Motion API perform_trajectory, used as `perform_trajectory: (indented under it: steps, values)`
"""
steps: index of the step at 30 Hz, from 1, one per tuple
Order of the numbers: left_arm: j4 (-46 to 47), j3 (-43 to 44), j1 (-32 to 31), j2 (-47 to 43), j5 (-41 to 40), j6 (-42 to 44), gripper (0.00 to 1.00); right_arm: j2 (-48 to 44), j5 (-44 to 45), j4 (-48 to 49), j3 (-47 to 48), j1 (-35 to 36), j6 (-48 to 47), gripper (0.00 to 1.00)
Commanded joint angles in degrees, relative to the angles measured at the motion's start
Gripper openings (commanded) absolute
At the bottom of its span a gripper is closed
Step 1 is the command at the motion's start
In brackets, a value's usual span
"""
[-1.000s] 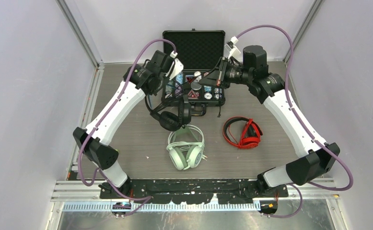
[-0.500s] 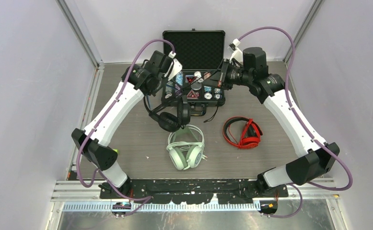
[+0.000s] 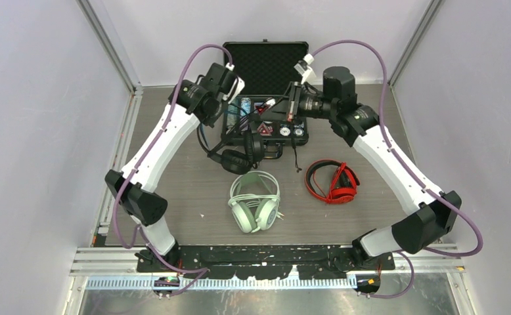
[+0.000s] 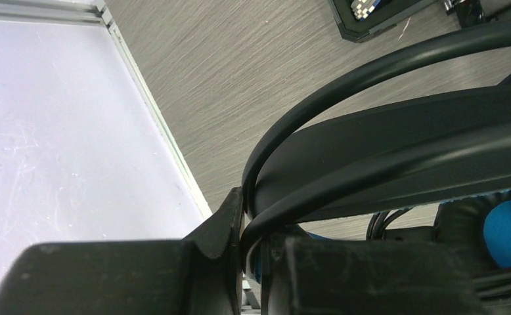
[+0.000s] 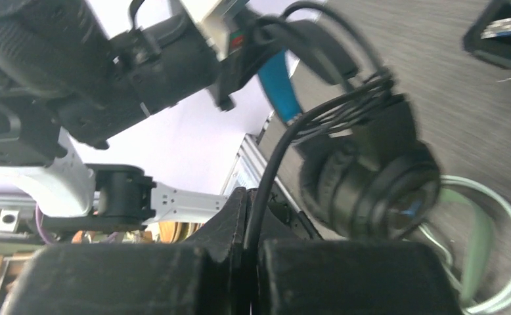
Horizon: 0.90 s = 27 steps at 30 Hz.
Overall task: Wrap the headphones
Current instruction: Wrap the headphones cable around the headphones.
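Between the clamped fingers of the right gripper [image 5: 247, 230] runs the black cable [image 5: 265, 174], the left gripper [image 4: 243, 239] just beside it pinches the band of the black headphones [image 3: 237, 161] hanging below, so I'd guess a hard tug slips that cable or snags the open case [image 3: 266, 65] underneath, bare table [image 3: 194, 187] only off to either side.

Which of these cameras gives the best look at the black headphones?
The top external view: it alone shows the whole black headphones. The left wrist view shows only a close-up stretch of headband and a bit of blue padding. The right wrist view shows two blurred ear cups, part of the headband and the cable.
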Motion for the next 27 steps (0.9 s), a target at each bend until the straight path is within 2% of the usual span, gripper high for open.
perform_trajectory:
  steps: [1,6,11,17,22,27]
  values:
    - [-2.2,5.6,0.3,1.9,-0.6,-7.4,0.0,1.3,0.0,7.3,1.5,4.6,4.0,0.08]
    - [-5.0,10.2,1.3,4.7,0.7,-16.0,0.0,4.0,4.1,7.9,3.9,8.8,5.4,0.08]
    - [-7.9,16.2,6.5,7.0,8.1,-23.6,0.0,5.8,8.1,5.5,5.4,13.2,3.0,0.08]
    - [-3.0,16.2,10.3,5.6,15.0,-31.0,0.0,6.8,14.4,3.2,6.4,15.7,-1.0,0.11]
    - [3.6,14.6,11.6,4.1,21.5,-38.7,0.0,7.4,21.3,2.6,8.0,18.2,-10.1,0.11]
    - [6.8,16.1,11.9,3.4,22.5,-44.0,0.0,6.5,28.4,5.5,5.5,21.0,-21.2,0.12]
